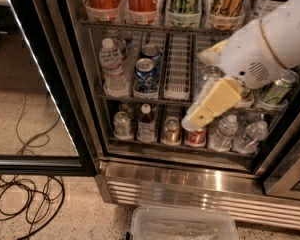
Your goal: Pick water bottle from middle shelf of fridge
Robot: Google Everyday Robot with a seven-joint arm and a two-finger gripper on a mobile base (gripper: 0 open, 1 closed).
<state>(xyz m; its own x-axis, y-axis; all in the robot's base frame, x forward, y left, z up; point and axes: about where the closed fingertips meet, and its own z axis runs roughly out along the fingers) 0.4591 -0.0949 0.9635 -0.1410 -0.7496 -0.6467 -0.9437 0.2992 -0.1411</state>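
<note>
The water bottle (112, 66) stands upright in the far-left lane of the middle shelf (177, 69), with a white cap and a pale label. The fridge (190, 184) is open, its black-framed glass door (45, 89) swung out to the left. My gripper (196, 115) hangs from the white arm (270, 39) at the right. It points down-left in front of the middle shelf's right-centre lanes. It is well to the right of the water bottle and apart from it.
A blue can (145, 74) stands right of the water bottle. A silver can (210, 74) and a green-gold can (276, 90) are by the arm. The lower shelf holds a dark-liquid bottle (146, 124), cans and small water bottles (222, 131). A clear bin (182, 224) and cables (25, 199) lie on the floor.
</note>
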